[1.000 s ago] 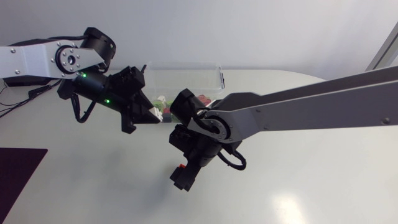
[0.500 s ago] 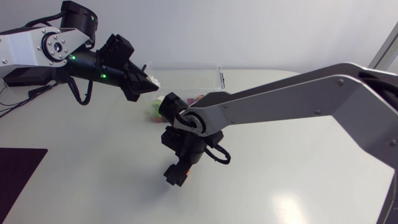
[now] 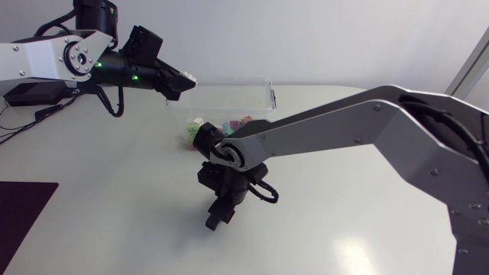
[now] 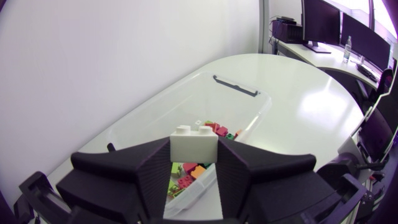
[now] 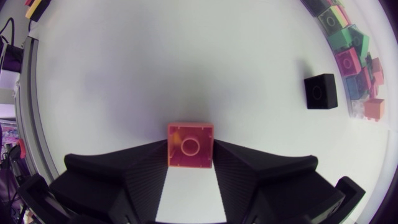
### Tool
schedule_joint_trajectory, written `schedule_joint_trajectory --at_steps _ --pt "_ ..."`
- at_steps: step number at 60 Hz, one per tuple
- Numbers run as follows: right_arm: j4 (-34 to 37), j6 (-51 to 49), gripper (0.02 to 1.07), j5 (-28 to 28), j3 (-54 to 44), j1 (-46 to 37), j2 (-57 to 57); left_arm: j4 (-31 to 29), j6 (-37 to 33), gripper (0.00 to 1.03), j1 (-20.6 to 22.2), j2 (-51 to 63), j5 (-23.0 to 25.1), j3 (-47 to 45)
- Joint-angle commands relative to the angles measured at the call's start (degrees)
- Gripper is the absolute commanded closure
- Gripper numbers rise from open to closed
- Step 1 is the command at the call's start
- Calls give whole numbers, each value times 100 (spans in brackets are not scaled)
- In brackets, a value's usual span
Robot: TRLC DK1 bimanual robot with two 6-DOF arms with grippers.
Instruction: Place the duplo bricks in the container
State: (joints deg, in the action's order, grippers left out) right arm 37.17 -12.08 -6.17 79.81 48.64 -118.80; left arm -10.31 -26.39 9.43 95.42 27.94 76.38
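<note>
My left gripper (image 3: 182, 79) is shut on a white duplo brick (image 4: 194, 143) and hangs above the left end of the clear container (image 3: 256, 95). Inside the container (image 4: 239, 90) lie several coloured bricks (image 4: 205, 130). My right gripper (image 3: 216, 216) points down at the table in front of the container. A red brick (image 5: 189, 144) sits on the table between the fingers of that gripper (image 5: 189, 152), which press on its two sides. In the head view the red brick is hidden by the gripper.
A black brick (image 5: 322, 91) lies on the table between the right gripper and the container. The coloured bricks (image 5: 348, 53) show through the container wall beyond it. A dark mat (image 3: 23, 206) lies at the table's front left.
My left arm has lifted the white brick up and back, to above the container's left end. My right gripper has come down to the table and closed on the red brick.
</note>
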Motion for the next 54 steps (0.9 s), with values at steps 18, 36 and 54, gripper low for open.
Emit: schedule_joint_trajectory --at_steps 18,36,54 --pt "1 -23 87 20 -493 -74 1008 503 688 94 164 1119 -457 949" --pt "221 3 87 11 -792 -329 2010 512 829 92 287 1902 -755 1810" --pt "397 3 87 11 -519 -900 2749 371 890 3 428 2086 -984 2056"
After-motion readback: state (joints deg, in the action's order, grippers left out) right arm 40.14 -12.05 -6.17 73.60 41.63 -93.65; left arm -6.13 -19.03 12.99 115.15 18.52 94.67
